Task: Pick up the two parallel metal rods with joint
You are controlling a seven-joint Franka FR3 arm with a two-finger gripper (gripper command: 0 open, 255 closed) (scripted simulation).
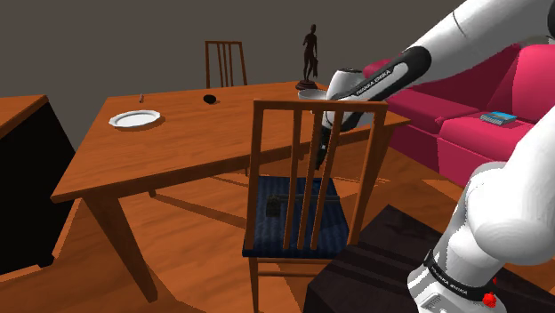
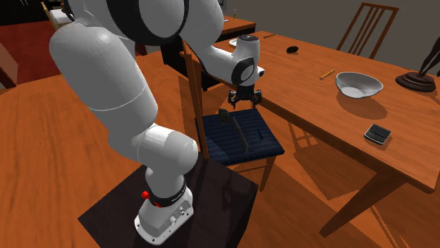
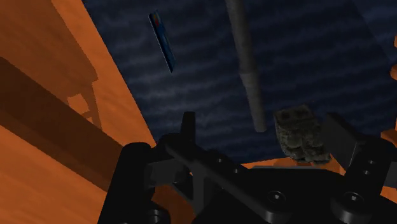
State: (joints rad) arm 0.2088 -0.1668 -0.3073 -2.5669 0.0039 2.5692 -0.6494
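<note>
Dark against the blue seat (image 2: 271, 144) of the chair (image 1: 267, 116), the rods (image 2: 240, 134) lie flat, with a separate blocky object beside one end. The gripper (image 2: 245, 103) hangs over that end, apart from it, fingers spread and empty. The descent would best go straight down, clear of the chair's back slats, with the fingers straddling the shaft crosswise near that end and closing only once low. From the wrist, the shaft's end lies between the fingers.
</note>
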